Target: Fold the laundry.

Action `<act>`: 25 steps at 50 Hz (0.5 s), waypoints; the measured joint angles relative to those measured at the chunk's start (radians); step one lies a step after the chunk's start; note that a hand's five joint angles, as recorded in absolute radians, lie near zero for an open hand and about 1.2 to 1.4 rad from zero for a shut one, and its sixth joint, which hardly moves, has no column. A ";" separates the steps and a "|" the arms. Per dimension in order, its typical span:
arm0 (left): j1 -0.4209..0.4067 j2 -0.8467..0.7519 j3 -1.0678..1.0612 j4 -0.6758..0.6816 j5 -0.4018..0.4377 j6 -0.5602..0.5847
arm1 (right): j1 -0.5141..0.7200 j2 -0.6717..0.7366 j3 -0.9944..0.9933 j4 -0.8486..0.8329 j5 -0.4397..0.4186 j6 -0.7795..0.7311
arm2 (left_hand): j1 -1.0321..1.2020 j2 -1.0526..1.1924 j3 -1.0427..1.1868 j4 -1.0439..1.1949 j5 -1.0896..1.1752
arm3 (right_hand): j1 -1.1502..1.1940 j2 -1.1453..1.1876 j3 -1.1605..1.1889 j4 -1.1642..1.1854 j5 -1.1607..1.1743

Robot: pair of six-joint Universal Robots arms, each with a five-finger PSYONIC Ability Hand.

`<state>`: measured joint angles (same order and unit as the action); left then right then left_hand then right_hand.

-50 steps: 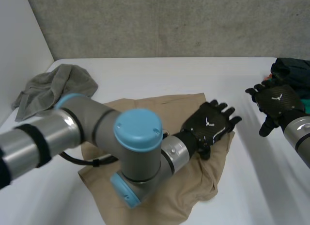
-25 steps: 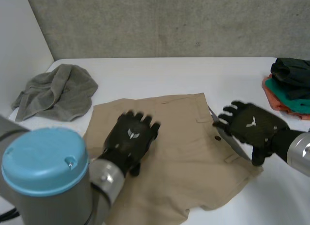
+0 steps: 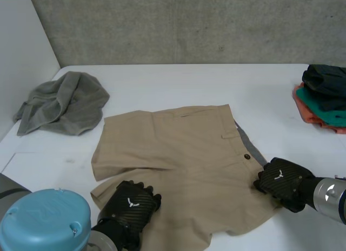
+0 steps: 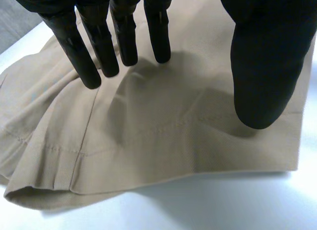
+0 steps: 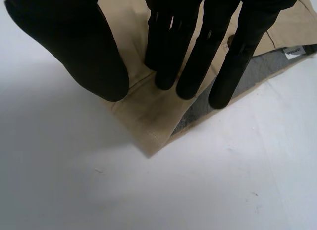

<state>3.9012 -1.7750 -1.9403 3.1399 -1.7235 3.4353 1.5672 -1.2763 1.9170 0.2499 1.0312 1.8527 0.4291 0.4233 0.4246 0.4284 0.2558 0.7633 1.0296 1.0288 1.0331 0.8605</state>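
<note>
Tan shorts (image 3: 184,148) lie spread flat on the white table (image 3: 178,83), waistband to the right and legs to the left. My left hand (image 3: 130,205) rests on the near leg by its hem. In the left wrist view its fingers (image 4: 124,36) are straight, tips on the shorts (image 4: 163,141), with the thumb (image 4: 262,66) set apart; it is open. My right hand (image 3: 281,178) is at the near waistband corner. In the right wrist view its fingers (image 5: 198,56) reach down over that corner (image 5: 143,116), thumb apart, with no cloth pinched. The grey waistband lining (image 5: 247,76) shows.
A crumpled grey towel (image 3: 65,102) lies at the far left of the table. A stack of folded clothes (image 3: 324,97), dark over teal over orange, sits at the right edge. A wall runs along the table's far side.
My left arm drew back from the shorts' right side to the near leg hem. My right hand came toward the near side, to the waistband corner. The shorts now lie flatter.
</note>
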 measured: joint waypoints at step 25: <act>-0.052 0.073 -0.106 0.010 0.002 0.014 | 0.069 -0.019 -0.006 -0.142 0.001 0.290 | 0.176 0.178 0.181 0.166 0.163 | 0.000 0.137 0.151 0.159 0.161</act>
<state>3.8490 -1.7020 -2.0461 3.1494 -1.7212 3.4493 1.6359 -1.2954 1.9111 0.1074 1.0319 2.1425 0.6053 0.6017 0.6057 0.5945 0.4189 0.7633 1.1663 1.1794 1.1921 1.0216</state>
